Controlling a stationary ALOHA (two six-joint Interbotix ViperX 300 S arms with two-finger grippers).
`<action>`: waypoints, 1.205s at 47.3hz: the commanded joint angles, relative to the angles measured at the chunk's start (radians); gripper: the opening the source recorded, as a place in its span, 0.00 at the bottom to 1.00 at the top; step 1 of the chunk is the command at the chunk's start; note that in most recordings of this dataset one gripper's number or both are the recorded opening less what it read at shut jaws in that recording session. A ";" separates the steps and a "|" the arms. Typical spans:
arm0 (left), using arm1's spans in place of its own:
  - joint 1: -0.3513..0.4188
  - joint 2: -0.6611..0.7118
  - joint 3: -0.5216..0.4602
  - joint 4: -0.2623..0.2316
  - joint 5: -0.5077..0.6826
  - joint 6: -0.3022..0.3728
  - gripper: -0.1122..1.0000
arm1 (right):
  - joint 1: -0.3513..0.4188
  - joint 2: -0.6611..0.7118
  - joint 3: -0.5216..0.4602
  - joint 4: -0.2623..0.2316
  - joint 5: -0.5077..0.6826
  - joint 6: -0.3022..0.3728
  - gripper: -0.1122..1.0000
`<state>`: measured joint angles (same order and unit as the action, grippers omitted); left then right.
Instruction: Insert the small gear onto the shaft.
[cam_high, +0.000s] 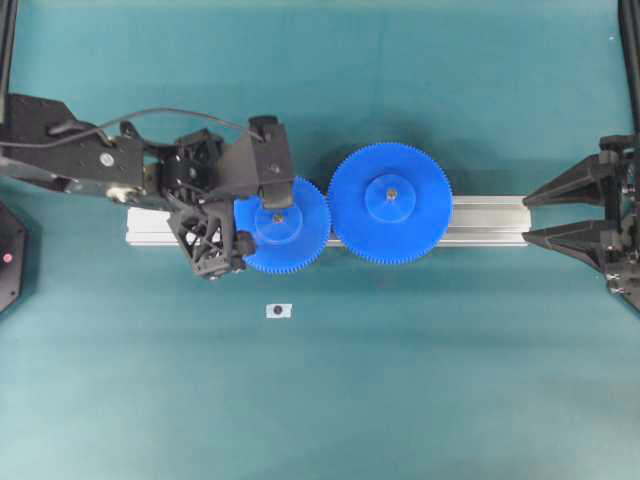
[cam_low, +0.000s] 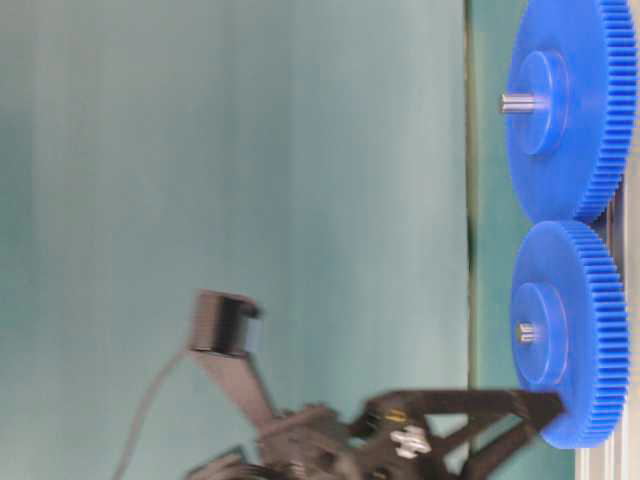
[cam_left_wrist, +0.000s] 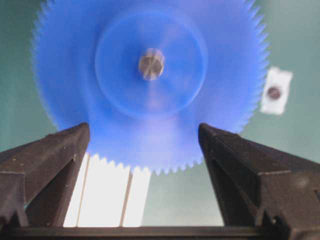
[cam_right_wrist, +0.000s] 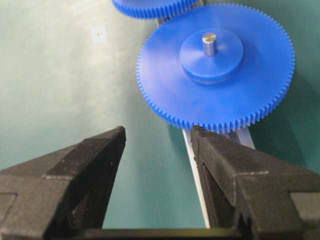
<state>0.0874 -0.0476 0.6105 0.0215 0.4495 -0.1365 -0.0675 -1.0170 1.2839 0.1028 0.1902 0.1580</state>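
left gripper (cam_high: 228, 232): wide open, empty, straddling small gear (cam_high: 283, 224) on the rail (cam_high: 480, 220) | shaft (cam_high: 278, 311): in small gear's hub | pin already in hub? yes | tip: grip rim squarely | right gripper (cam_high: 535, 215): open, empty, 3 o'clock

Small gear (cam_high: 283, 223) on rail (cam_high: 487, 220), left of wider gear (cam_high: 390, 203), teeth adjoining. Shaft (cam_high: 278, 311) in small gear's hub. Left hand (cam_high: 237, 225) over small gear's left edge.
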 joint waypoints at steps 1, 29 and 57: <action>-0.038 -0.005 -0.003 0.000 -0.015 -0.031 0.89 | -0.002 0.005 -0.009 -0.002 -0.008 0.009 0.69; -0.127 -0.115 -0.110 0.002 -0.057 -0.146 0.89 | -0.014 0.005 -0.009 -0.002 -0.008 0.009 0.69; -0.164 -0.416 0.133 0.002 -0.219 -0.141 0.89 | -0.038 -0.061 0.003 -0.002 0.008 0.008 0.69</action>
<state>-0.0721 -0.4310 0.7302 0.0215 0.2454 -0.2792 -0.1012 -1.0769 1.2947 0.1028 0.1963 0.1595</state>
